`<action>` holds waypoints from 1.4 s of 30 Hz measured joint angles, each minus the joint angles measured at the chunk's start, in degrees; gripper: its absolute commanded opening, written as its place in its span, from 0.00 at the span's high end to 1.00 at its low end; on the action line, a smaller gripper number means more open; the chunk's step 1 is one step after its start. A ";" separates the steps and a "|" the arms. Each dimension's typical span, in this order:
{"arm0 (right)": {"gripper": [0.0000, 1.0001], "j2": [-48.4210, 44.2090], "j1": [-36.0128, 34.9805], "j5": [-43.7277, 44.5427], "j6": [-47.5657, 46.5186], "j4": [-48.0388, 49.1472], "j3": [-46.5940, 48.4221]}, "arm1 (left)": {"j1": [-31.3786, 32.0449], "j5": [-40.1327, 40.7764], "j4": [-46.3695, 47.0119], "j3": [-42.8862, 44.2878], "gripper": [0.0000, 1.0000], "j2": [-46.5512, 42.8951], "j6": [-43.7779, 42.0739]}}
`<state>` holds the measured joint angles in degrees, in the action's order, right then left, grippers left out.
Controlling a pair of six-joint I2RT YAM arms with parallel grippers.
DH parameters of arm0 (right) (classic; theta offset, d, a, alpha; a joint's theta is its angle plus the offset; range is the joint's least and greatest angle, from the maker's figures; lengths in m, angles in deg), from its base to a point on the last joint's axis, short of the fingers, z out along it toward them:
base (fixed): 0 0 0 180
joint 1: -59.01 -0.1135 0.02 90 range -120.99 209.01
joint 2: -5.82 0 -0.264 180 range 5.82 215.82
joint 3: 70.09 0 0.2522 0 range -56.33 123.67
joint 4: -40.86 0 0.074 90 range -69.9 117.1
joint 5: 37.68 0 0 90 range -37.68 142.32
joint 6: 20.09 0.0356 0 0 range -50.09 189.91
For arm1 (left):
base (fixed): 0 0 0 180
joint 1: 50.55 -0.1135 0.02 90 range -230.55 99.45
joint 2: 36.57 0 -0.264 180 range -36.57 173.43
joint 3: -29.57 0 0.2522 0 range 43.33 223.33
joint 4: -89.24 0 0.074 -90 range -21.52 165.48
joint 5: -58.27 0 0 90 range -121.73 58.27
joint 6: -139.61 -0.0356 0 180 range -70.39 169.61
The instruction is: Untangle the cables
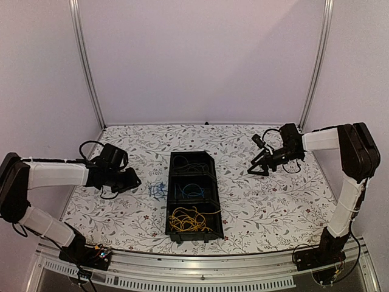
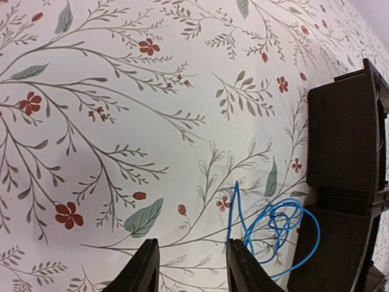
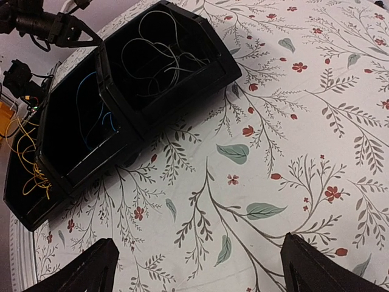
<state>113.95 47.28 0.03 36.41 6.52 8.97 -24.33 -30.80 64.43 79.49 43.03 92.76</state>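
Note:
A loose blue cable lies on the flowered cloth just left of the black tray. In the left wrist view the blue cable coils beside the tray wall, touching my right fingertip. My left gripper is open and empty, low over the cloth. The tray's three compartments hold dark cables at the far end, blue cables in the middle and yellow cables at the near end. My right gripper is wide open and empty, right of the tray.
The flowered cloth covers the table. Metal frame posts stand at the back corners, with a plain wall behind. The left arm's thick black cable loops over its wrist.

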 measured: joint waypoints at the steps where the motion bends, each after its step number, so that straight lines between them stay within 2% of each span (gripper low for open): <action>1: 0.03 0.04 -0.02 -0.09 0.00 0.00 0.00 | 0.00 -0.85 0.33 0.26 0.59 -0.09 0.55; 7: 0.03 0.35 -0.02 -0.24 -0.02 -0.09 0.02 | 0.00 -7.85 1.14 5.14 0.67 7.54 2.75; 13: 0.03 0.35 -0.02 -0.20 -0.33 -0.37 0.02 | 0.02 -11.54 1.33 7.04 0.84 13.18 2.99; 17: 0.03 0.37 -0.02 -0.20 -0.44 -0.50 0.02 | 0.00 -13.03 2.32 7.93 1.00 14.69 2.47; 24: 0.06 0.35 -0.42 -0.28 -0.39 -0.81 0.02 | 0.02 -14.67 2.99 10.23 1.00 14.34 -0.35; 30: 0.05 -3.37 -5.31 2.05 0.66 -1.68 2.54 | 0.68 -16.26 1.46 13.73 1.00 1.44 -6.86; 35: 0.06 -9.07 -14.43 5.35 0.74 -1.75 11.43 | 1.20 -17.81 1.29 20.98 1.00 -9.66 -11.78; 42: 0.03 -8.04 -22.88 6.01 4.31 -2.08 27.65 | 3.56 -20.83 0.72 27.36 1.00 -10.80 -14.88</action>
<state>105.91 24.40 6.04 40.72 4.44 36.62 -20.77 -51.63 65.15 106.86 32.23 77.88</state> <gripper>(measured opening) 0.952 0.018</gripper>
